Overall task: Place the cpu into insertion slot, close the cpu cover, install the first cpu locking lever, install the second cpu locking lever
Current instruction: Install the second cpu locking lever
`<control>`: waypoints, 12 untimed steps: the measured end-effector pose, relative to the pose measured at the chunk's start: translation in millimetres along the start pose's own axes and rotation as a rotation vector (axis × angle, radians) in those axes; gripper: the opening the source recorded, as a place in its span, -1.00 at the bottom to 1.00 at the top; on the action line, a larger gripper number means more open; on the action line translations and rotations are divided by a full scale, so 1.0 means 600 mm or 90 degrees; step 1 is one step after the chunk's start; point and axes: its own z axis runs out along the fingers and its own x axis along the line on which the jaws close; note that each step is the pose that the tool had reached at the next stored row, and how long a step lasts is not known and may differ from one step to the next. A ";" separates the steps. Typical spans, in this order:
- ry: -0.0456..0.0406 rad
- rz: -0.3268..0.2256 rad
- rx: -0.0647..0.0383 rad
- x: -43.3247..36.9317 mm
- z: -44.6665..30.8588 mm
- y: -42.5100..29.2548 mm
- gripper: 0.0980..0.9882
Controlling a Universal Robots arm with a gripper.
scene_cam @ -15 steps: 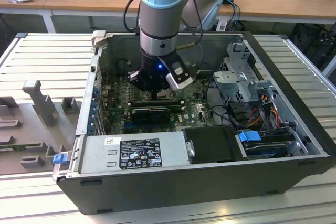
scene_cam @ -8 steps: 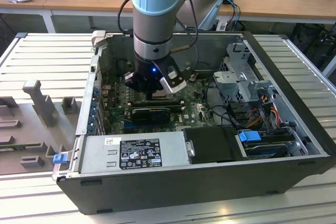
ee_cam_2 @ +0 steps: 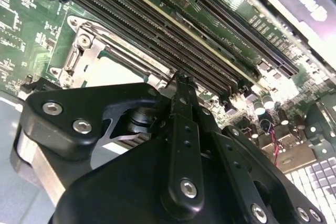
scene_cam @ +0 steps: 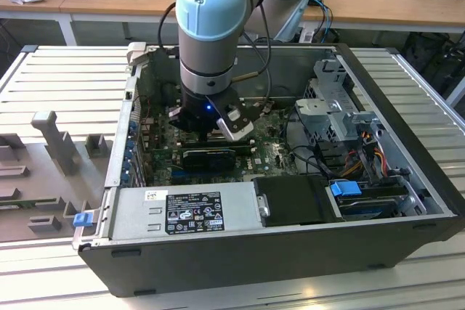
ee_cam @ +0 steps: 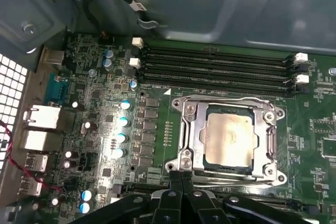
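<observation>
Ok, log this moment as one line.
cpu: seated in slot | cover: down over cpu | hand: shut, empty, at slot edge | arm: inside case

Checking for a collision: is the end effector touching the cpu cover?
Cannot tell. In the first wrist view the end effector overlaps the near edge of the cpu cover, hiding any contact or gap there.
</observation>
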 end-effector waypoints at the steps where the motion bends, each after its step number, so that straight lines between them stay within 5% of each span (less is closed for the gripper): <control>1: -0.0002 0.000 -0.002 0.000 0.001 0.000 -0.98; 6: -0.0022 0.000 -0.021 0.007 0.010 -0.002 -0.98; 12: -0.0034 -0.001 -0.033 0.010 0.020 -0.003 -0.98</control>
